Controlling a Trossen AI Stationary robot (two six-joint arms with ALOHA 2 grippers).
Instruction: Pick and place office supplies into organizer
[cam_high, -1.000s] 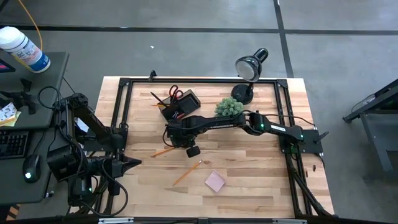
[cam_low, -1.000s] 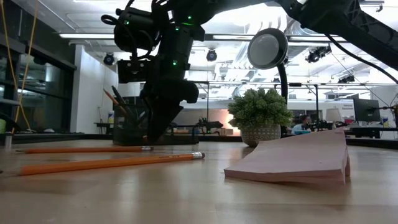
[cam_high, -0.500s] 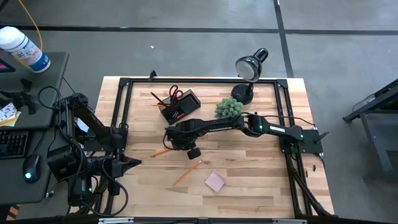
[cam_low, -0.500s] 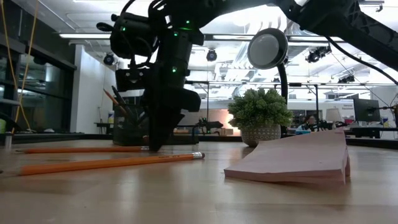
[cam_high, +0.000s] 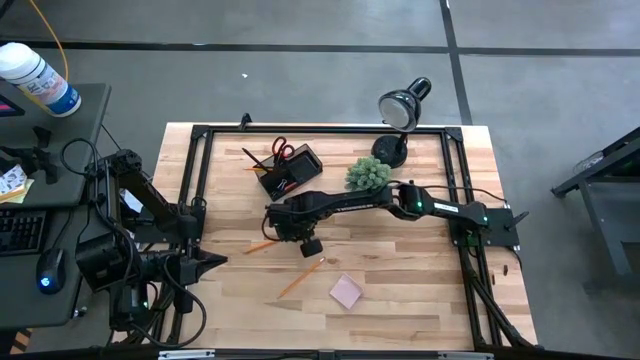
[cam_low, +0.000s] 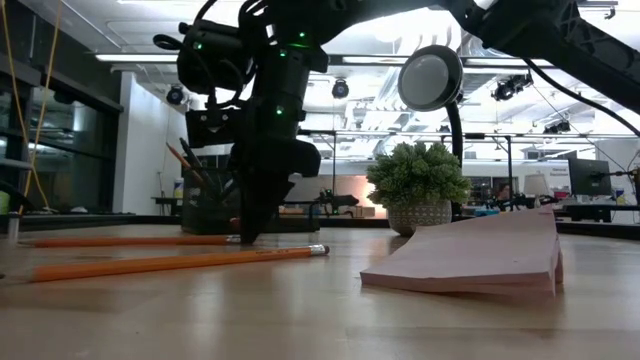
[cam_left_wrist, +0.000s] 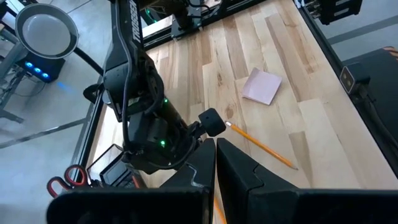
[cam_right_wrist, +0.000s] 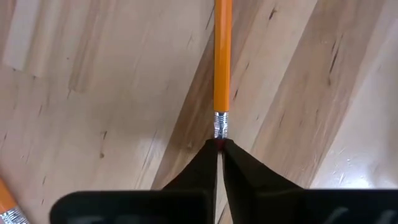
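My right gripper (cam_high: 284, 237) (cam_low: 245, 236) points down at the table's middle left, almost shut at the eraser end of an orange pencil (cam_right_wrist: 221, 59) (cam_high: 258, 245) that lies flat on the wood. A second pencil (cam_high: 300, 278) (cam_low: 180, 263) lies nearer. The pink sticky-note pad (cam_high: 346, 292) (cam_low: 480, 255) rests flat near the front. The dark organizer (cam_high: 290, 168) stands behind, with red-handled scissors (cam_high: 283, 151) and pencils sticking up out of it. My left gripper (cam_left_wrist: 216, 163) waits, shut, at the table's left edge. My right gripper has its two fingertips almost closed right at the tip of the pencil's eraser. The fingers come from above, pointing down, and stand at the very end of the pencil. The pencil lies flat on the table along its whole length.
A green spiky plant (cam_high: 368, 173) (cam_low: 420, 180) and a black desk lamp (cam_high: 403, 110) stand at the far side, right of the organizer. A black frame (cam_high: 200, 180) rims the table. Bare wood lies to the right of the sticky pad.
My right gripper has come down a little and shifted slightly toward the table's left, over the pencil's eraser end. The pencil has stayed flat on the table.
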